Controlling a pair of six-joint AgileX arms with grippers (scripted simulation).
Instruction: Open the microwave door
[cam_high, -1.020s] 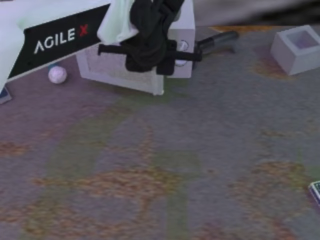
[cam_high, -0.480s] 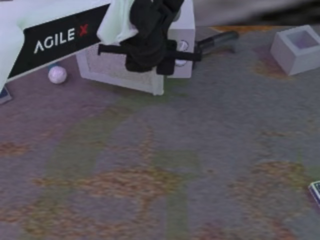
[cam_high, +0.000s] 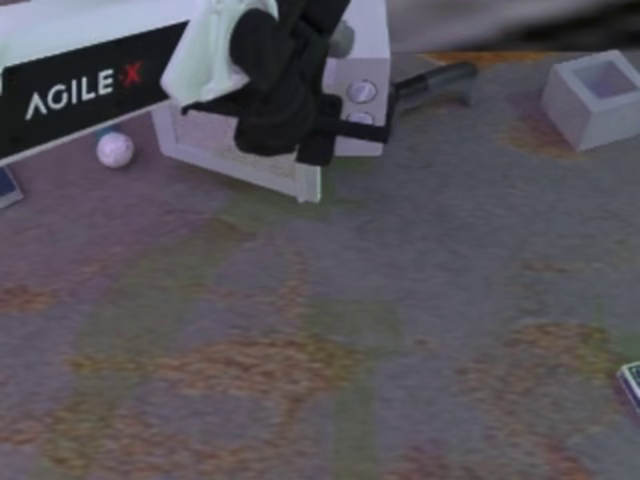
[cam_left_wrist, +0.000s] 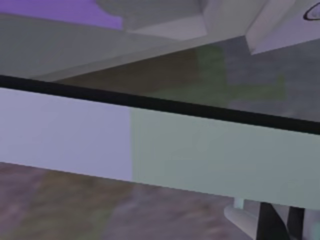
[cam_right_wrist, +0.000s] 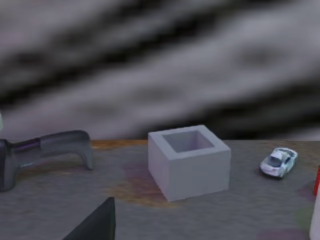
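left hand (cam_high: 300, 135) at microwave door (cam_high: 235, 150)

I'm viewing from overhead; my right wrist camera is sharing the small grey open-topped cube (cam_high: 597, 96) (cam_right_wrist: 190, 161); my left is pressing close against the flat white door panel (cam_left_wrist: 200, 155).
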